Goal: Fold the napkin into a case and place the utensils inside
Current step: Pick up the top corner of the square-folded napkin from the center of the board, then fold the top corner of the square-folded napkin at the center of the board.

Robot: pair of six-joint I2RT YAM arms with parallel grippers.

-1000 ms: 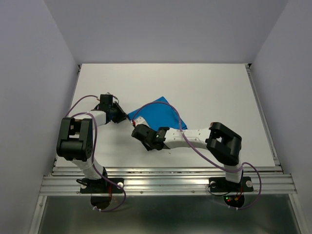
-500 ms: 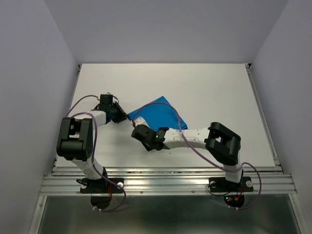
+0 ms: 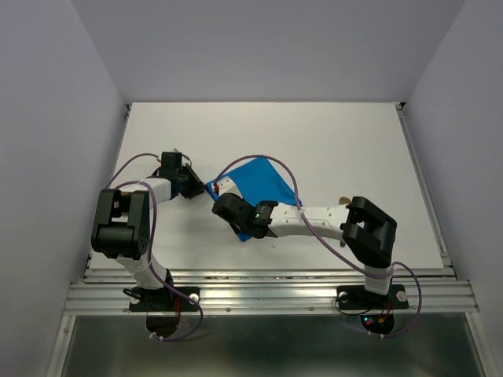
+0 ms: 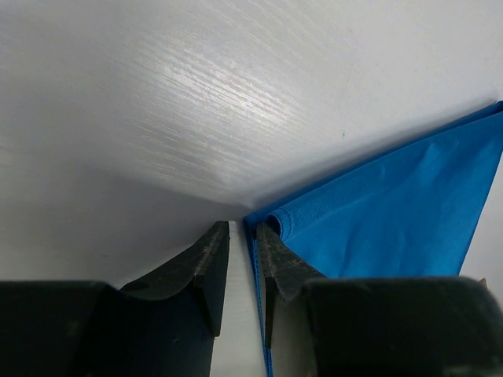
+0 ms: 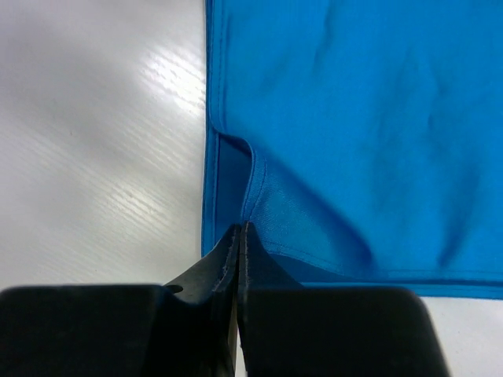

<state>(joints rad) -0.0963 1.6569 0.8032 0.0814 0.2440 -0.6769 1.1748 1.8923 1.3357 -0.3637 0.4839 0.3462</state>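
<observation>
— Lying mid-frame in the top view, the napkin [image 3: 259, 182] is plain blue and folded over, one hem rolled up.

— And the grippers?

— The left gripper [image 4: 242, 263] has its jaws slightly apart with a corner edge between them. The right gripper [image 5: 239, 250] is pinched tight on a lifted hem.

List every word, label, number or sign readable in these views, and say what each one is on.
None: no readable text in any view.
The napkin is plain blue, with no print or tag showing.
The table is bare white.
Left gripper and right gripper: no markings.
</observation>
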